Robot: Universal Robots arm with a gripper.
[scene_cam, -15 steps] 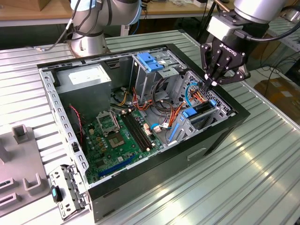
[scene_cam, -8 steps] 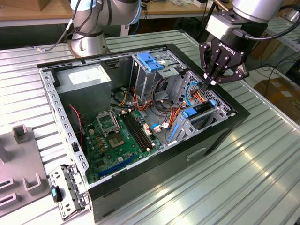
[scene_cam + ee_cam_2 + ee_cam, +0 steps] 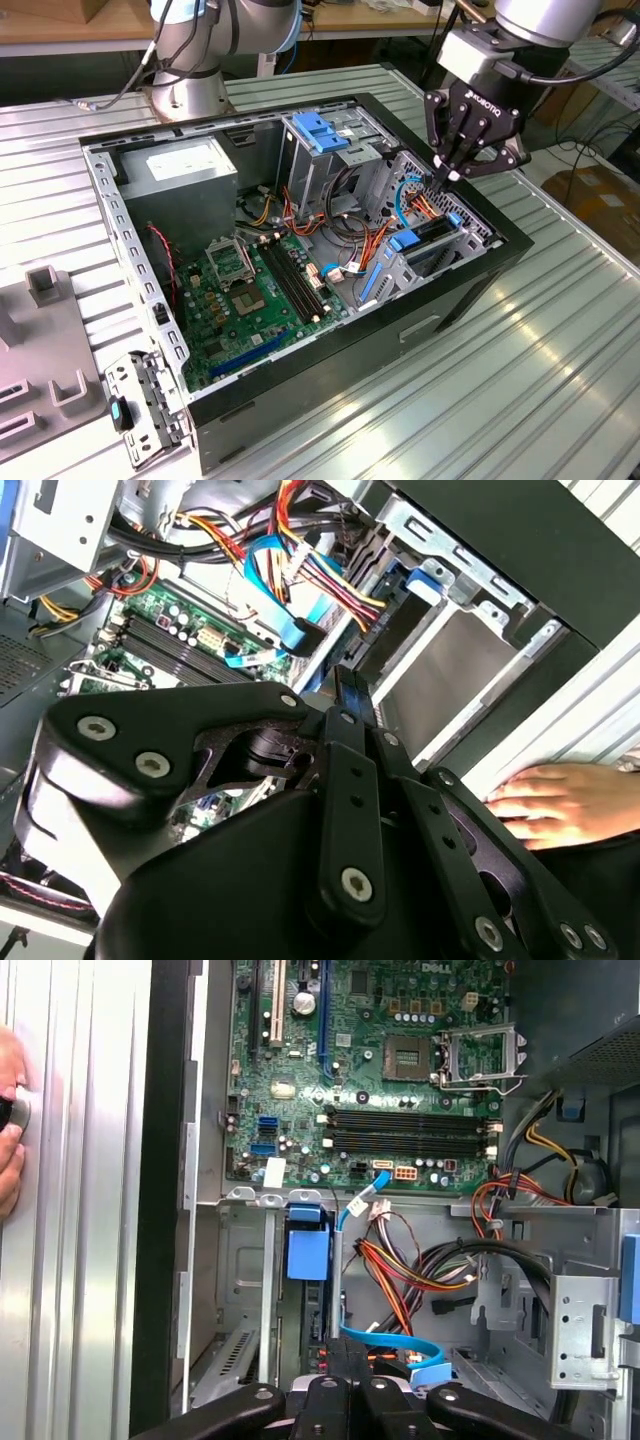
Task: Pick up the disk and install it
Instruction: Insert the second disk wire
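Silver metal hard drive with blue plastic carrier rail (image 3: pixel 450 670) sits on edge in the drive cage at the corner of the open black computer case (image 3: pixel 470 290), on the exterior view's right; I see its blue end (image 3: pixel 307 1250) in the first wrist view. My black gripper (image 3: pixel 443 178) hangs just above that cage, claw pinched together, tips beside the orange and blue cables (image 3: pixel 420 205). A person's hand (image 3: pixel 550 800) rests on the ribbed metal table (image 3: pixel 520 380) beside the case.
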